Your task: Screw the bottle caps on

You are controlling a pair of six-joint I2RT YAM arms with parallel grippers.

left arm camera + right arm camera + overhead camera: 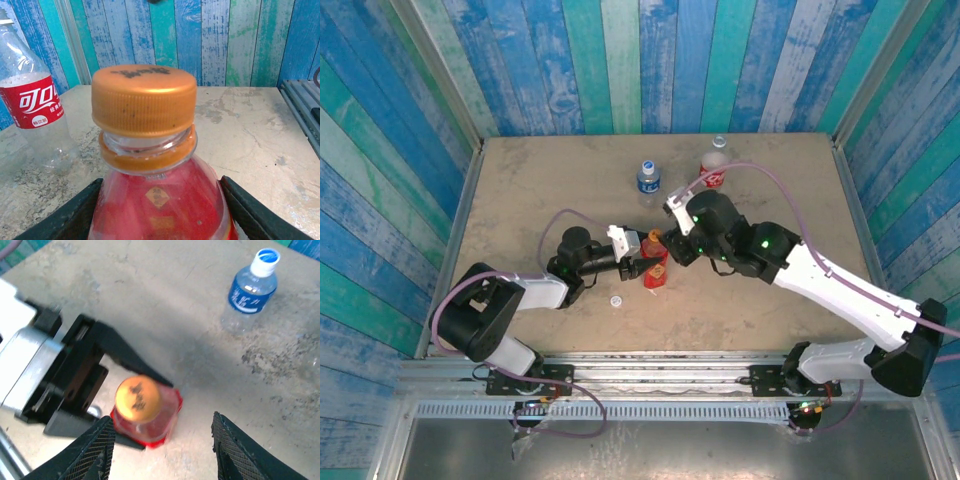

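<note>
The left fingers (pixel 70 212) clamp the red-wrapped bottle (pixel 160 200) in the middle of the table (pixel 770 180), while the right fingers (pixel 95 450) stand wide apart just by its orange cap (pixel 138 397), gripping nothing. The cap sits level on the neck, but not yet screwed down, so this bottle looks unfinished. Next probably comes tightening its orange cap, then the loose white cap (pixel 616 300) at its 7 o'clock, perhaps for the cola bottle (pixel 715 170) at 1 o'clock.

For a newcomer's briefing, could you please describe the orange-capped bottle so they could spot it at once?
On the sandy table walled by blue-green planks, look to the middle. There the left gripper clamps a small red-wrapped plastic bottle. Unlike the clear blue-labelled bottle and clear cola bottle farther back, it wears an orange screw cap.
</note>
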